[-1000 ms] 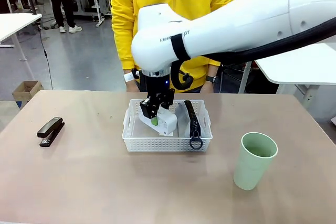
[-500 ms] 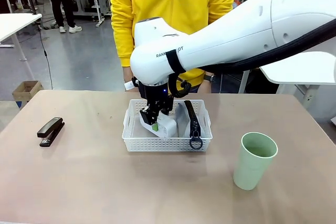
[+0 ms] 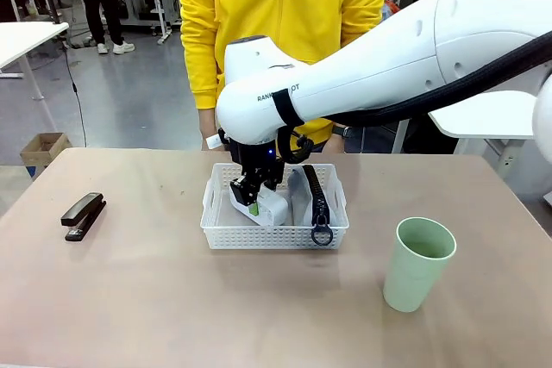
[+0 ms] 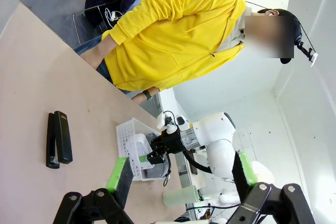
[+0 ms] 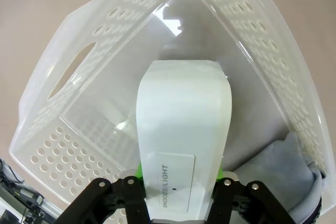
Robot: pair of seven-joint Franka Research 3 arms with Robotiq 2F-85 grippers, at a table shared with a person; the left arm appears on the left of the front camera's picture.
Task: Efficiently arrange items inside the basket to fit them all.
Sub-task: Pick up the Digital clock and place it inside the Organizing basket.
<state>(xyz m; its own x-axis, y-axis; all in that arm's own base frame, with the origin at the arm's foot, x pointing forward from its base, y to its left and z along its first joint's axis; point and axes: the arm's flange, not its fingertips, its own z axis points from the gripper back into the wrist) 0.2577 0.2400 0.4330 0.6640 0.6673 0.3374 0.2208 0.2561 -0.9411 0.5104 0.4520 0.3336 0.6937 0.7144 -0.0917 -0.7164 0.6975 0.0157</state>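
- Right now the small white box (image 5: 184, 129) sits inside the basket (image 5: 262, 30), in its left half as seen from the front and tilted; a label reading SNOOZE/LIGHT shows on the end nearest my wrist
- my right gripper (image 5: 178, 182) straddles that near end of the box; the green pads (image 5: 139, 170) lie right against its two sides; I cannot tell whether they pinch it or merely flank it
- the grey pouch (image 3: 299, 197) stands on edge in the right half of the basket, just beside the box; its black zipper (image 3: 317, 191) runs along the top and the ring pull (image 3: 322, 235) hangs over the front wall
- the basket rests on the tabletop (image 3: 172, 299) near the middle, toward the far side, in front of a person (image 3: 280, 23) in a yellow top
- the black stapler (image 3: 83, 215) lies flat on the tabletop, well apart from the basket on my left; the pale green cup (image 3: 418, 265) stands upright on my right, nearer to me than the basket
- my left gripper (image 4: 179, 174) is spread wide with nothing between its pads; the stapler and the basket lie well beyond it
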